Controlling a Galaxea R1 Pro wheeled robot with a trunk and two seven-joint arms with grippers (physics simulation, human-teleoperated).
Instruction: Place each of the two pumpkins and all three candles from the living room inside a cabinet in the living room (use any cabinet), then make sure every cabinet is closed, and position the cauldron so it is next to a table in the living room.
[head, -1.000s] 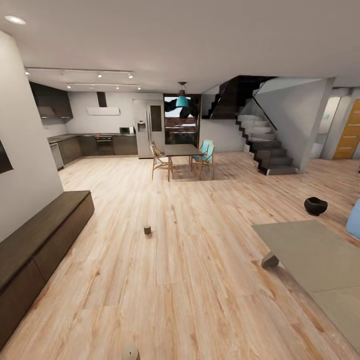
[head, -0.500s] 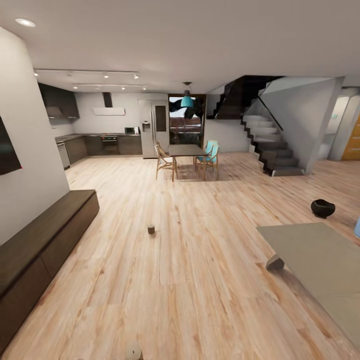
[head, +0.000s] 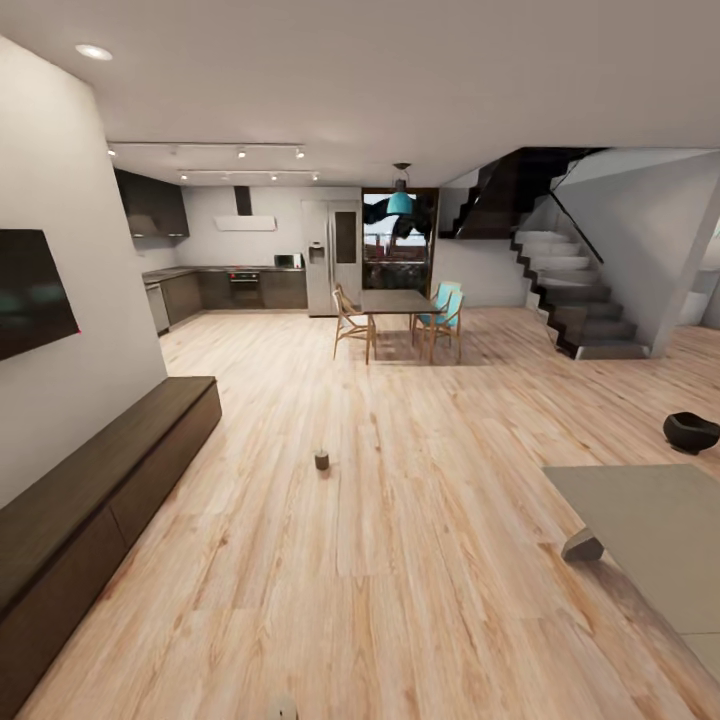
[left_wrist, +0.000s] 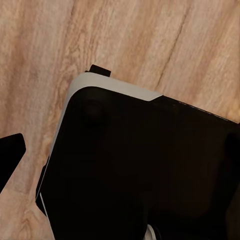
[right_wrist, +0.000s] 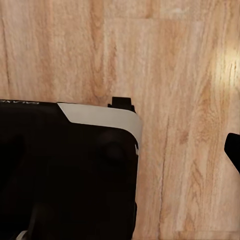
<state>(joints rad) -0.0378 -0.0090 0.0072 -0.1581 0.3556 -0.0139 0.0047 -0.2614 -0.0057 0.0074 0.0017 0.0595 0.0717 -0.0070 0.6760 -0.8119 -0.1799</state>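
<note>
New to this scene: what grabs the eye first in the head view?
The broad pale wood floor, with one small candle standing alone in the open middle. Along the left wall runs the long dark-brown cabinet, its front panels shut. At the right, the black cauldron sits on the floor just beyond the grey table, apart from it.

No legible text, label, brand or number is found in any view, a faint row of tiny pale marks is seen on the black and white robot base panel (right_wrist: 60, 170) in the right wrist view, too small to be read
</note>
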